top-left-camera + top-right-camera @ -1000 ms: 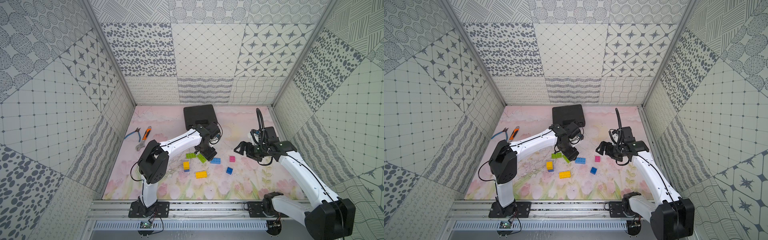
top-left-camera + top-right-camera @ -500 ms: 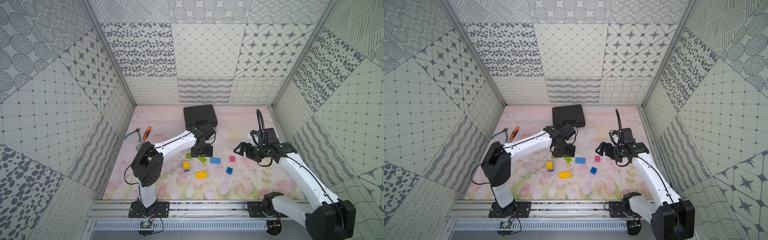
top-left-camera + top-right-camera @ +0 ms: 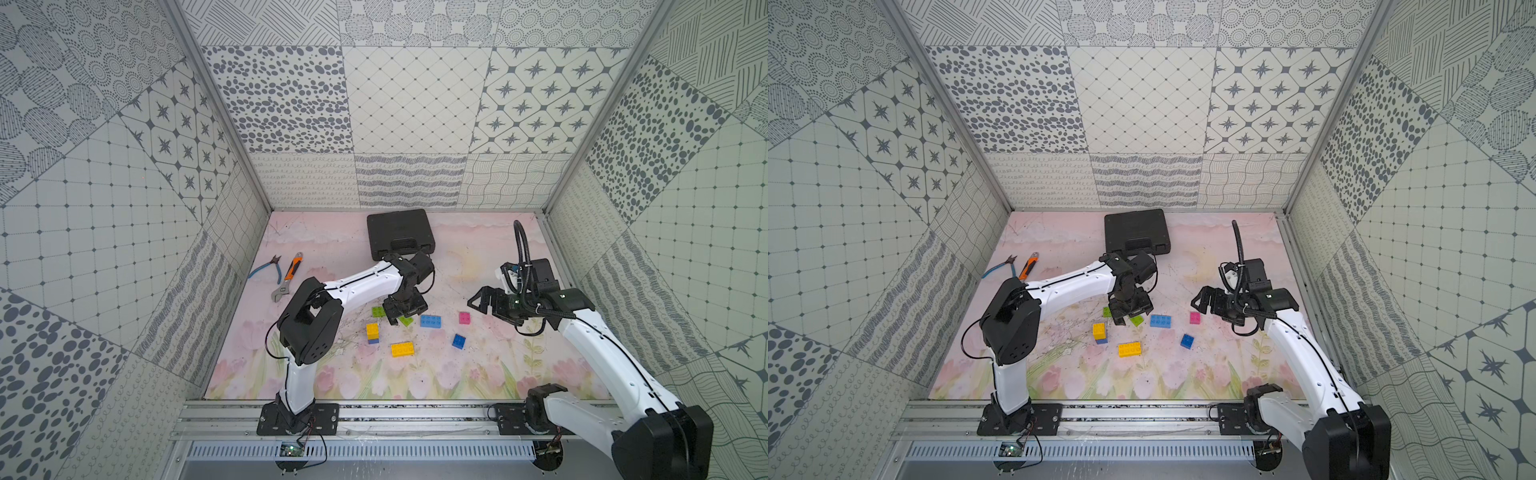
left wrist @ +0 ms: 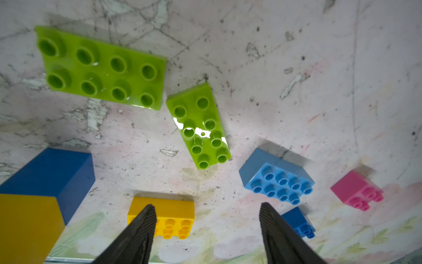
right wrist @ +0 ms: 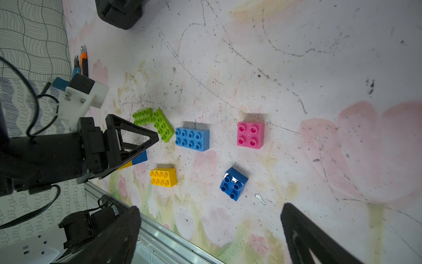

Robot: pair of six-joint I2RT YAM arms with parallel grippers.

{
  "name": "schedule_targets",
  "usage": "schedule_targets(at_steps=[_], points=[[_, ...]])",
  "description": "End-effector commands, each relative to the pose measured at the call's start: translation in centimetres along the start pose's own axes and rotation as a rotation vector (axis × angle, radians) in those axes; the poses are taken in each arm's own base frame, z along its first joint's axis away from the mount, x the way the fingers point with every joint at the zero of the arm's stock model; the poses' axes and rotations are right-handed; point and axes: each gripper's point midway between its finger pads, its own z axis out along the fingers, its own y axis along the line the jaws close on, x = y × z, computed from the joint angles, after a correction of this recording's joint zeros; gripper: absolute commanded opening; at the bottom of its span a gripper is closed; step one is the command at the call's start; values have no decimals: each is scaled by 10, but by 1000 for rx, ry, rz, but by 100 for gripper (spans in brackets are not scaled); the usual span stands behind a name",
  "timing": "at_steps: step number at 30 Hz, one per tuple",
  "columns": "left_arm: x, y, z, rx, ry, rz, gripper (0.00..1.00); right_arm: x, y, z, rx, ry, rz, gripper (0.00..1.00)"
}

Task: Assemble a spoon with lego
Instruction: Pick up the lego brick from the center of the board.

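Observation:
Lego bricks lie loose on the floral mat. Two lime green bricks [image 3: 378, 311] [image 4: 198, 128] sit corner to corner. Beside them are a light blue oblong brick [image 3: 430, 321], a pink square brick [image 3: 464, 318], a dark blue square brick [image 3: 459, 340] and a yellow oblong brick [image 3: 402, 349]. A yellow brick is stacked on a dark blue one [image 3: 372, 333]. No spoon is in view. My left gripper [image 4: 206, 212] hangs open just over the green bricks, with nothing between its fingers. My right gripper [image 5: 210, 214] is wide open and empty, above the mat to the right of the pink brick [image 5: 250, 134].
A black plastic case [image 3: 400, 233] lies at the back, just behind the left arm's wrist. Blue-handled pliers [image 3: 266, 268] and an orange-handled wrench [image 3: 289, 277] lie at the back left. The metal rail [image 3: 374, 415] runs along the mat's front edge.
The left arm has swung its elbow, and its gripper has turned to point down over the green bricks, its jaws a little narrower. The right arm has not moved.

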Motion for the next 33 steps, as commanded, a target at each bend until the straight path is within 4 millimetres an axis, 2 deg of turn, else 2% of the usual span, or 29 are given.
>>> schedule_targets(at_steps=[1, 6, 12, 16, 23, 28, 33], points=[[-7, 16, 12, -64, -1, -190, 71, -3, 2, 0, -20, -28, -37, 98], [-11, 14, 20, -64, -6, -179, 68, 1, -2, 3, -17, -24, -34, 98], [-22, 8, 21, -38, -54, -148, 67, 1, -2, 0, -13, -42, -42, 98], [-28, 14, 26, -59, -72, -154, 67, 2, -2, 1, -23, -37, -44, 98], [-37, 4, 33, -28, -88, -132, 65, 6, -3, 3, -33, -43, -40, 98], [-38, 4, 38, -38, -79, -115, 64, 8, -2, 4, -42, -41, -39, 98], [-31, 12, 42, -70, -44, -99, 54, 6, -1, 2, -39, -49, -44, 98]])
